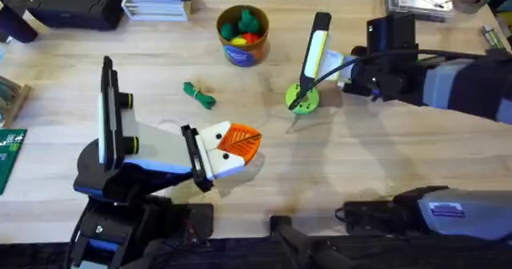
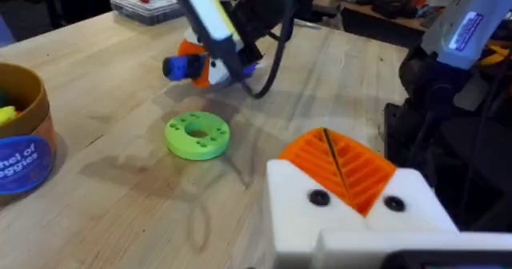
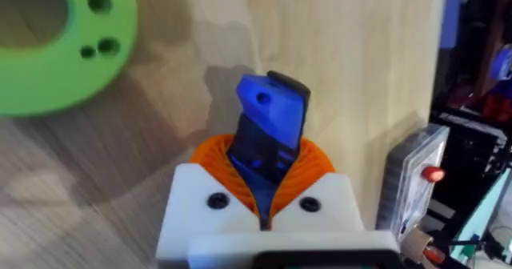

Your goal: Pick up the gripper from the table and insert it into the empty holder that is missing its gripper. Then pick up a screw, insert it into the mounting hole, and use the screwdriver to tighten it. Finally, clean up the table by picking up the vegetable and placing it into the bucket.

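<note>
Presently the right gripper (image 3: 260, 197) is clenched on the blue screwdriver (image 3: 268, 133), held mid-table just beside the lime-green disc (image 1: 302, 98); the left gripper (image 1: 232, 150) sits pressed together with nothing between its orange pads (image 2: 340, 165), toward the table's near edge; the toy vegetable (image 1: 199, 94) lies left of centre, near the bucket (image 1: 242, 35) at the far edge; judged light, slightly bent and possibly slippery, best pinched across its middle
</note>
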You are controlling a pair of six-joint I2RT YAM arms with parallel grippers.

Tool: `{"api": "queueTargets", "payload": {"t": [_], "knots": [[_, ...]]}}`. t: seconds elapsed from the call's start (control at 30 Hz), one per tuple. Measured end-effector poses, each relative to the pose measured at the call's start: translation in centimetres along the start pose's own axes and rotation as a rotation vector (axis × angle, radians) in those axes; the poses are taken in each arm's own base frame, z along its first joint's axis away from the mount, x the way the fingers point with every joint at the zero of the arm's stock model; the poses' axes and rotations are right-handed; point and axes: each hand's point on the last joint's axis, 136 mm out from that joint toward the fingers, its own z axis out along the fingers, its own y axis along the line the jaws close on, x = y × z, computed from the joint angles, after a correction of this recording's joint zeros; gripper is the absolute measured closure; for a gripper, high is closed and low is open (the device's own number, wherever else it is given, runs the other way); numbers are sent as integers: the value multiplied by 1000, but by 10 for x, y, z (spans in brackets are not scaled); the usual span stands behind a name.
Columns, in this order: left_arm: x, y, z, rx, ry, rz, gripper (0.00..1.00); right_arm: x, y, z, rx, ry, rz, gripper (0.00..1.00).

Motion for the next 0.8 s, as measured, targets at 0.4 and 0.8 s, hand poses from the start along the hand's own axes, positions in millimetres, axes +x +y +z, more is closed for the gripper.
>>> {"api": "queueTargets", "payload": {"t": [0.4,0.8], "knots": [[0,0,0,0,0,0,995,7,-3,9,-16,51,-19,158],[0,0,0,0,0,4,486,22,20,-17,-144,171,472,8]]}}
